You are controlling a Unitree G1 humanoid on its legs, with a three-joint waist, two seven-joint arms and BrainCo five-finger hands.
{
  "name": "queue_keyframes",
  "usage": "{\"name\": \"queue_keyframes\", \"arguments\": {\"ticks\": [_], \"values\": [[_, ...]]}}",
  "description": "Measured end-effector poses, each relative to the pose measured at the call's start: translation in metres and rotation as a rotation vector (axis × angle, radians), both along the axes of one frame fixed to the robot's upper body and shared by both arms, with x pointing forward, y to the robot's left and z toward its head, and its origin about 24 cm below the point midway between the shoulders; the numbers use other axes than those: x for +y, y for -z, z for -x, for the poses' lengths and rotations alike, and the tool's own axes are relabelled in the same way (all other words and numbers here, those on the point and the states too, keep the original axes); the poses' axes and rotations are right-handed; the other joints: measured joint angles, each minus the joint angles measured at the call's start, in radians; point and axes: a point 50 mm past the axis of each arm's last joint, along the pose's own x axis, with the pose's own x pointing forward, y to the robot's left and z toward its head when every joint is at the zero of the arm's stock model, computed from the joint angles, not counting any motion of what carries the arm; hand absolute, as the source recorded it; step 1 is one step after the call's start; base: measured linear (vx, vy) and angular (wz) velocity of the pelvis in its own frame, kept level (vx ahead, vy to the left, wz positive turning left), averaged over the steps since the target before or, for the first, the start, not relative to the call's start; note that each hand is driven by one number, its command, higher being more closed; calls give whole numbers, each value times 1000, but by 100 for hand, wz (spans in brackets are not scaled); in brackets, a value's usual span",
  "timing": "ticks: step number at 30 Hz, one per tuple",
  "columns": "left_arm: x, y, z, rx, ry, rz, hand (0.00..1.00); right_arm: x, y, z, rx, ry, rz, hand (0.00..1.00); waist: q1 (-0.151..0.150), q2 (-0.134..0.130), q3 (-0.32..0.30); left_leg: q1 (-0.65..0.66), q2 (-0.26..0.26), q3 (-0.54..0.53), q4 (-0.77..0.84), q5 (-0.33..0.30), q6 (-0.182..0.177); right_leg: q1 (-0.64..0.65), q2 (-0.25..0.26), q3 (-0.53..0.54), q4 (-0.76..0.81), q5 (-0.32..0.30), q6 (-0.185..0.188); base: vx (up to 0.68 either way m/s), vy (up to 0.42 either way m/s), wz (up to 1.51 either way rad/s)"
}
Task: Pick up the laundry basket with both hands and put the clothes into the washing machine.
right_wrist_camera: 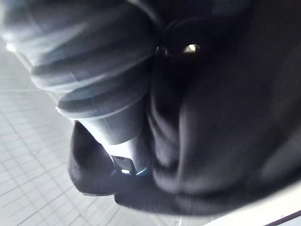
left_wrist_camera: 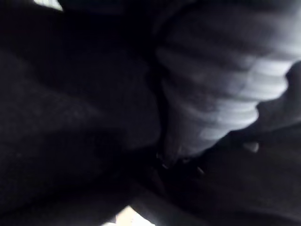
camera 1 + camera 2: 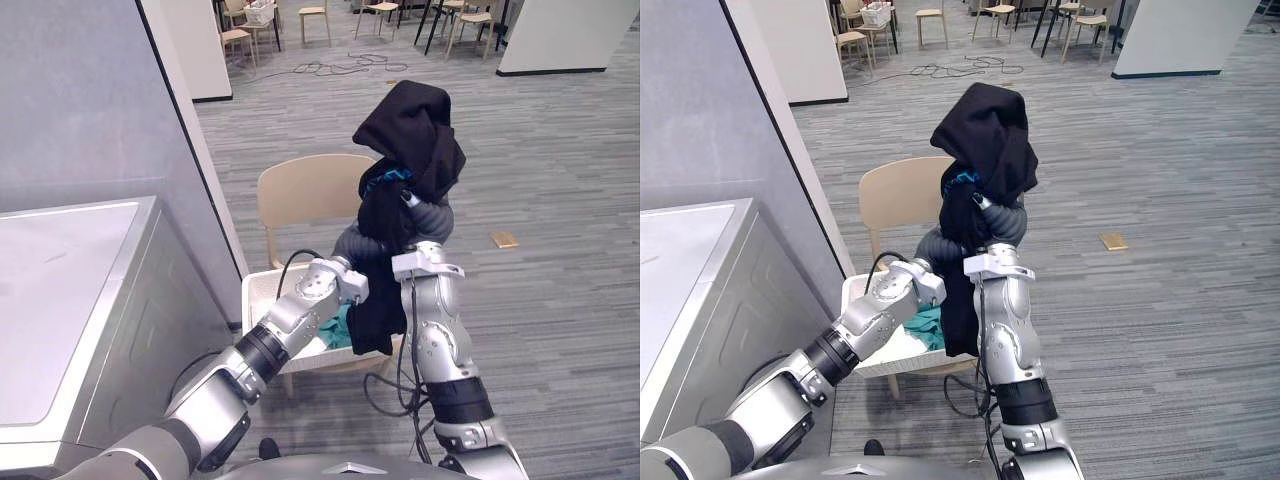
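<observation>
basket (image 3: 258, 295): white, on the seat of a pale wooden chair (image 3: 305, 190) straight ahead of me. a teal cloth (image 3: 338, 328) lies in it, toward my right arm's side.
black garment (image 3: 410, 130): up in the air, draped like a hood over my raised right hand. its long end hangs in front of the chair back, down to the basket's level and just beside the teal cloth. a bit of blue shows in its folds.
right hand (image 3: 428, 213): raised above the basket, ribbed cover poking out under the bundle. a pale fingertip shows beyond it, the rest is under the cloth, so i cannot tell how it grips. its wrist view shows dark cloth pressed close round the cover.
left hand (image 3: 350, 242): reaches across over the basket and goes in behind the hanging garment. it is hidden there, so i cannot tell whether it holds anything.
washer (image 3: 70, 290): grey, at my left, its flat top near me and its side wall close to the basket's left rim.
edges: a grey wall (image 3: 90, 100) stands behind the washer, and its dark edge runs down toward the chair's left side.
open room: grey floor (image 3: 540, 150) lies to the right of the chair and beyond it. a small tan piece (image 3: 504, 239) lies well apart on the right. more chairs (image 3: 470, 20) and loose cables (image 3: 345, 67) are far back.
</observation>
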Motion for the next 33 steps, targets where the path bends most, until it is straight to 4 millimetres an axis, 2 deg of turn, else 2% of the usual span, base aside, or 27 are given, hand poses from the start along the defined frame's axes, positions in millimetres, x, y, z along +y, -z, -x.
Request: {"name": "queue_keyframes", "arguments": {"ticks": [1,3,5,9,12,13,14,16,19,21,22,24,25,30,33], "values": [[4,-4,-2,-3,-14,23,100,-3,7,3,26,7,0,0,1,-1,0,0,0,0,0,0,0,0,0,0,0,-2,-3,0,0,0],[24,-23,-11,-45,-83,106,100,-18,32,16,131,45,-22,0,1,-3,1,0,0,1,0,1,1,0,0,1,-1,-1,-4,0,0,0],[45,-33,-17,-67,-157,172,100,-30,44,24,185,88,-26,0,-3,-3,1,1,0,3,0,1,1,-1,1,5,-2,1,-5,7,7,-5],[105,-38,-21,-88,-377,297,100,-56,52,45,204,176,-13,0,-15,-7,1,0,6,26,0,-1,-1,-8,8,26,-19,20,-1,13,2,-16],[133,-39,-19,-107,-483,332,100,-70,60,56,236,228,0,0,-22,-18,0,0,6,29,0,-1,-1,-7,11,29,-29,23,-7,15,4,-6],[148,-42,-15,-128,-537,356,100,-75,67,64,268,253,-1,0,-24,-24,-2,1,6,32,-1,-1,-2,-7,13,33,-34,25,-9,13,10,-6],[153,-43,-13,-139,-556,367,100,-77,71,67,285,262,-7,0,-25,-26,-4,1,6,33,-1,-2,-2,-7,13,35,-35,25,-10,19,11,-8],[171,-47,-3,-186,-623,395,100,-78,91,81,373,293,-53,0,-25,-32,-8,3,7,42,-1,-8,-9,-8,15,45,-41,29,-13,18,11,-11],[185,-47,7,-211,-681,410,100,-74,112,94,467,300,-98,0,-27,-32,-8,5,7,50,-1,-11,-11,-8,15,50,-47,33,-15,11,14,-8],[192,-37,18,-196,-712,408,100,-71,136,109,572,306,-153,0,-29,-32,-8,14,6,52,-1,-13,-11,0,14,52,-48,34,-15,5,7,-2],[193,-34,22,-192,-720,393,100,-71,141,114,595,311,-165,0,-29,-32,-8,17,6,52,-1,-15,-11,4,13,51,-49,34,-15,0,0,0],[189,-15,46,-184,-722,286,100,-74,159,134,687,351,-196,0,-26,-28,-12,18,6,51,-1,-20,-10,8,11,49,-48,31,-11,12,5,2],[186,-9,51,-170,-704,260,100,-77,164,139,714,371,-203,0,-24,-27,-13,18,5,50,-1,-20,-10,8,10,48,-47,29,-8,16,7,6],[162,62,102,102,-546,131,100,-80,213,190,990,453,-258,0,-18,-25,-14,21,3,48,-1,-27,0,20,0,22,-26,13,2,19,10,11],[158,94,123,247,-509,105,100,-77,238,218,1156,465,-262,0,-2,-23,-15,21,4,55,-1,-29,1,22,0,19,-14,5,2,-5,3,4]]}}
